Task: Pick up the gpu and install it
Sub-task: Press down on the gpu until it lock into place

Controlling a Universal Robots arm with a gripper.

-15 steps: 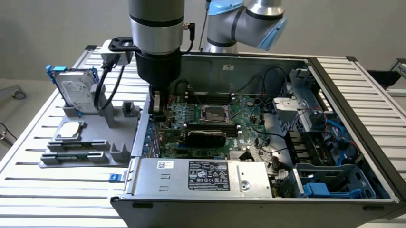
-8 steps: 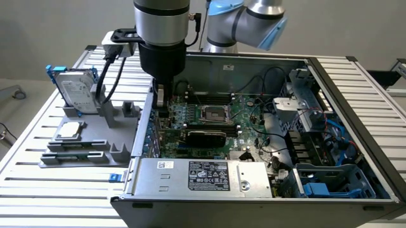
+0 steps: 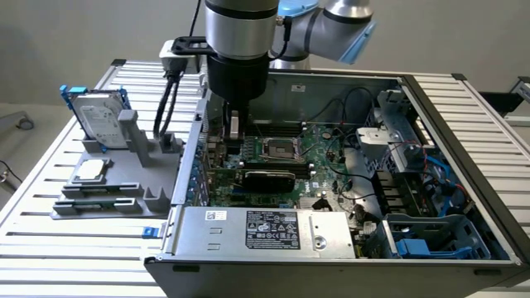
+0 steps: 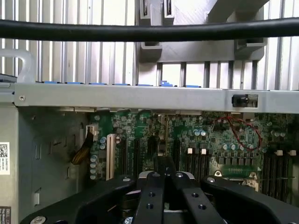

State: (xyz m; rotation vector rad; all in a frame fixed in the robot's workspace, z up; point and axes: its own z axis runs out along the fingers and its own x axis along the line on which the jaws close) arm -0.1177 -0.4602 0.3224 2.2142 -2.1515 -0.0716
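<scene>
A black-faced gpu card (image 3: 267, 180) sits on a green, silver-dotted motherboard (image 3: 319, 152) inside a grey steel computer case (image 3: 431, 124); blue-framed silver hard drive (image 3: 99, 124) stands on the grey ribbed table (image 3: 49, 186).

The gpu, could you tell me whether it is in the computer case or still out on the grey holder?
In the case: the gpu lies across the motherboard, in front of the CPU socket. Whether it is fully seated, cannot tell.

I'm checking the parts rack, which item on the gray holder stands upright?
The silver hard drive in its blue frame; the square silver part and black sticks lie flat.
</scene>
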